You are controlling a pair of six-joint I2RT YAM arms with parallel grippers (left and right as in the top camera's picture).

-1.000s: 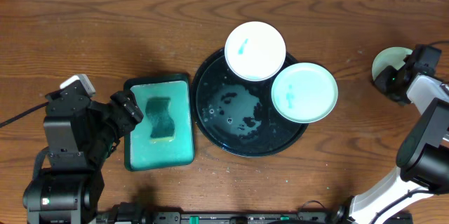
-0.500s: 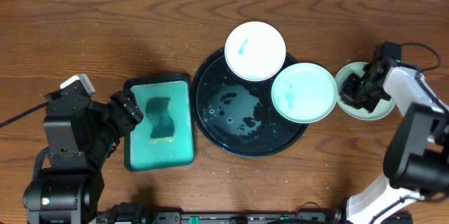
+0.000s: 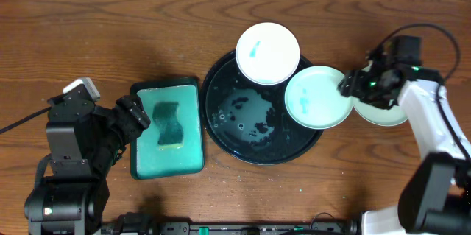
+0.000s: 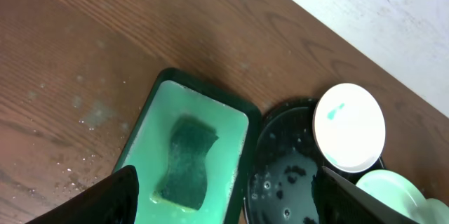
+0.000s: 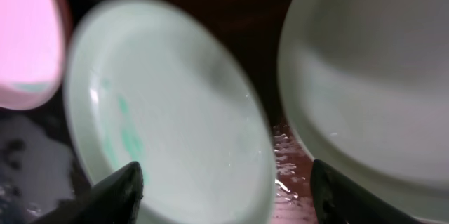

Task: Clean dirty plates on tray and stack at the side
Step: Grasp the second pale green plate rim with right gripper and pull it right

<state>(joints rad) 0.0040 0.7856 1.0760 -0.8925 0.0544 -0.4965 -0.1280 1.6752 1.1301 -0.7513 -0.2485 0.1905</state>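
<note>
The black tray (image 3: 221, 128) lies mid-table. A white plate (image 3: 267, 52) with a teal smear rests on its far rim. A mint plate (image 3: 318, 97) with a teal smear rests on its right rim. Another mint plate (image 3: 386, 113) lies on the table right of the tray, with nothing gripping it. My right gripper (image 3: 353, 86) hovers open between the two mint plates. In the right wrist view its jaws (image 5: 224, 196) straddle the smeared plate's (image 5: 161, 112) right edge, with the other mint plate (image 5: 372, 76) beside it. My left gripper (image 3: 136, 113) is open above the sponge tray's left side.
A teal rectangular tray (image 3: 193, 158) holding a dark green sponge (image 3: 169, 123) sits left of the black tray. Water drops lie in the black tray (image 4: 295, 175) and on the wood. A cable (image 3: 15, 124) runs off at the left edge.
The right gripper carried a mint plate from the far right toward the tray, set it on the table and opened, then moved left. The left arm stayed still.
</note>
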